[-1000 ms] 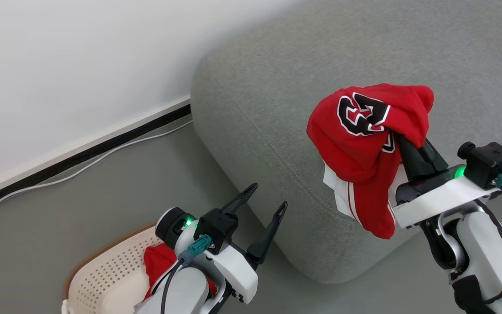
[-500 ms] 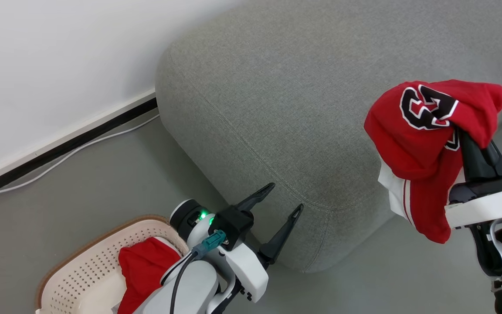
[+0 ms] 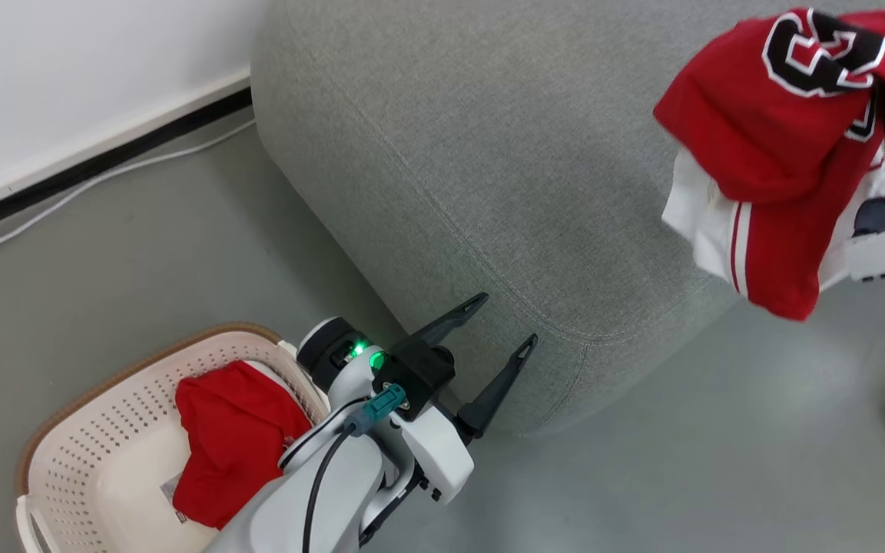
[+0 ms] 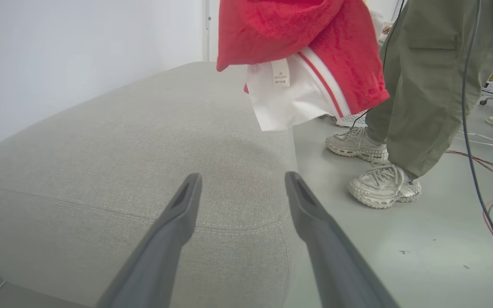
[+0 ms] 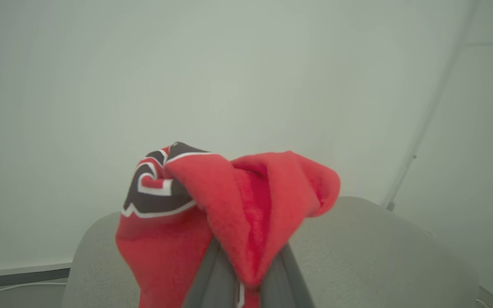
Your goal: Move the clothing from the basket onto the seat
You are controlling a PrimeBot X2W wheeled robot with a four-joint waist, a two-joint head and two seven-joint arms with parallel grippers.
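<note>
Grey woven fabric spreads ahead of both grippers. The seat [image 3: 473, 138] is broad and bare, and its rounded corner and curved seam lie just beyond the tips of the left gripper [image 3: 505, 318]. That gripper is spread wide with nothing between its fingers, which point at the corner. Behind it and off to its left, the basket [image 3: 97, 418] stands on the floor [image 3: 719, 430] with the other garment [image 3: 235, 445] crumpled inside.

The right gripper [image 5: 250, 295] is closed on the held garment [image 3: 765, 130], with red cloth bunched over and between its fingers so that we cannot see the tips. The bundle hangs in the air above the seat's side edge, where fabric gives way to floor, and touches neither. Open seat lies ahead of this gripper up to the pale wall [image 5: 246, 85].

To the right of the left gripper's fingers, past the seat's edge, we see a person's legs [image 4: 422, 77] and pale shoes [image 4: 381, 186] on the floor behind the hanging cloth. Cables [image 4: 486, 164] trail beyond them.

The held garment's long axis runs downward from the right gripper. The black-and-white number patch [image 3: 823, 50] sits on top, and the white hem with its red stripe hangs lowest.
</note>
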